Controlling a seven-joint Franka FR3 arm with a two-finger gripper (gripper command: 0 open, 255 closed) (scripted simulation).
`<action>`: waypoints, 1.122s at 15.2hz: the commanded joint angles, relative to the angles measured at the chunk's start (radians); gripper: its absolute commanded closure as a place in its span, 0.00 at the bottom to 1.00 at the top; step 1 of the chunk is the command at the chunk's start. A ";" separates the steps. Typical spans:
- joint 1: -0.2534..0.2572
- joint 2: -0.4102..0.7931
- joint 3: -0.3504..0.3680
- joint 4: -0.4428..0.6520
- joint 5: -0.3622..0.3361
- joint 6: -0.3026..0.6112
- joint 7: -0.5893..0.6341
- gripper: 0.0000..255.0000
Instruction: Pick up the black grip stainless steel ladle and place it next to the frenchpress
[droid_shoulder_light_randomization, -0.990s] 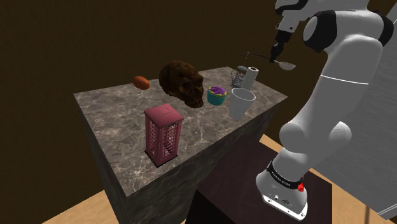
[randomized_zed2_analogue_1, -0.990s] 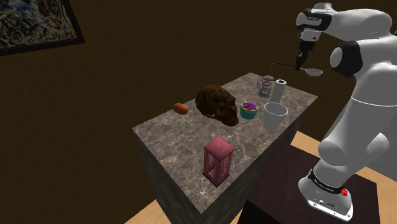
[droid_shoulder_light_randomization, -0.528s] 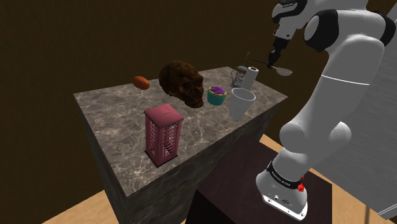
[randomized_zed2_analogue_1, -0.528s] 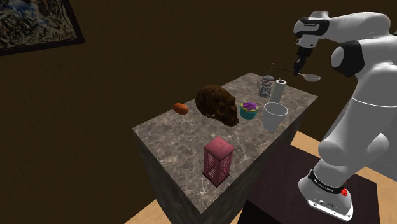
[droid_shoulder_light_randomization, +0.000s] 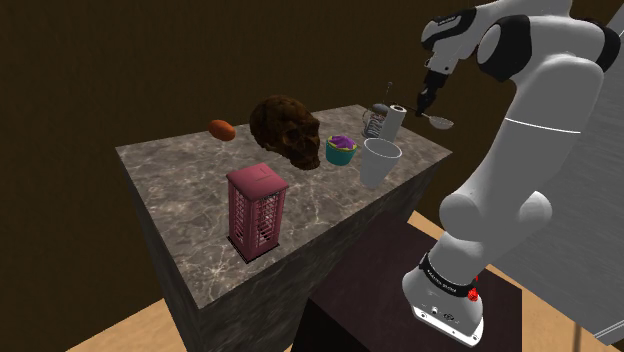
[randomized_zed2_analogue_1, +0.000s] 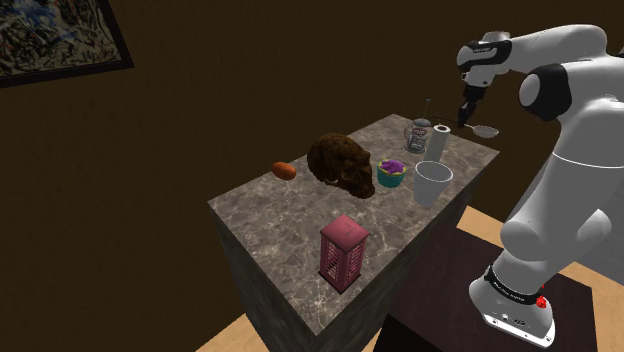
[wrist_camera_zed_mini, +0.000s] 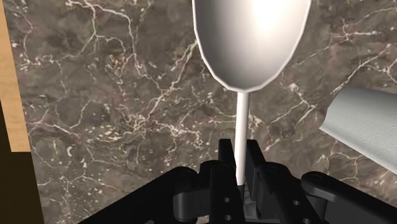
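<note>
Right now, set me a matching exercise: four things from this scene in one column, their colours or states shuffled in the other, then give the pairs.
1. ladle
2. cup
3. box
4. bowl

A. pink, with latticed sides
B. teal, with purple contents
C. clasped in the gripper, in the air
D. white, standing upright on the table

Pairs: 1-C, 2-D, 3-A, 4-B
</note>
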 joint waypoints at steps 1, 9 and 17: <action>0.001 0.001 0.001 -0.026 0.001 0.027 -0.002 1.00; 0.002 0.022 0.004 -0.108 0.014 0.128 -0.014 1.00; -0.001 0.056 0.010 -0.174 0.033 0.224 -0.030 1.00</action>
